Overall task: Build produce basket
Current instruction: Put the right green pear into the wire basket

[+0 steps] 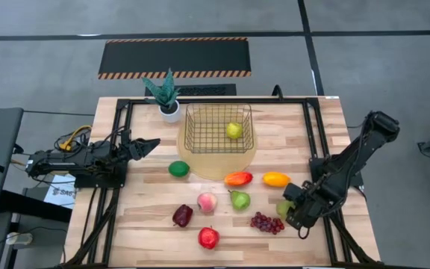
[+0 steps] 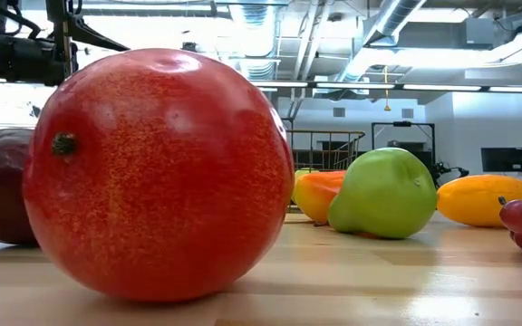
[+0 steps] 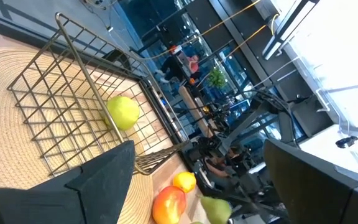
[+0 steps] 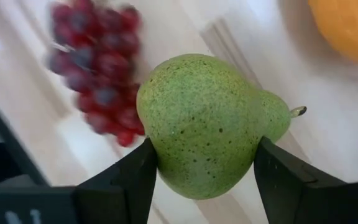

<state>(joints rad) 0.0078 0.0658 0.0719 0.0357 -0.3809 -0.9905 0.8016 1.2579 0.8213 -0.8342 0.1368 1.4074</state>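
The gold wire basket (image 1: 217,127) sits on a round woven mat at the far middle of the table, with a yellow-green apple (image 1: 234,131) inside. On the wood lie the lime (image 1: 178,169), mango (image 1: 238,178), yellow-orange fruit (image 1: 276,179), peach (image 1: 207,202), one green pear (image 1: 239,199), dark red fruit (image 1: 182,216), red apple (image 1: 208,237) and grapes (image 1: 267,222). My right gripper (image 1: 290,209) is shut on a second green pear (image 1: 284,208), right of the grapes. My left gripper (image 1: 151,143) hovers open, left of the basket and pointing at it. My right gripper (image 4: 207,149) pinches the second green pear by its wide lower body (image 4: 197,130), one finger (image 4: 135,180) on each side. The stem (image 4: 298,111) points sideways, away from the grapes (image 4: 98,68). The pear is off the table.
A spiky potted plant (image 1: 167,96) stands just left of the basket's far corner. Black frame rails run along the table's left, right and far sides. In the low view the red apple (image 2: 152,172) fills the foreground, with pear (image 2: 383,195) and mango (image 2: 320,195) behind.
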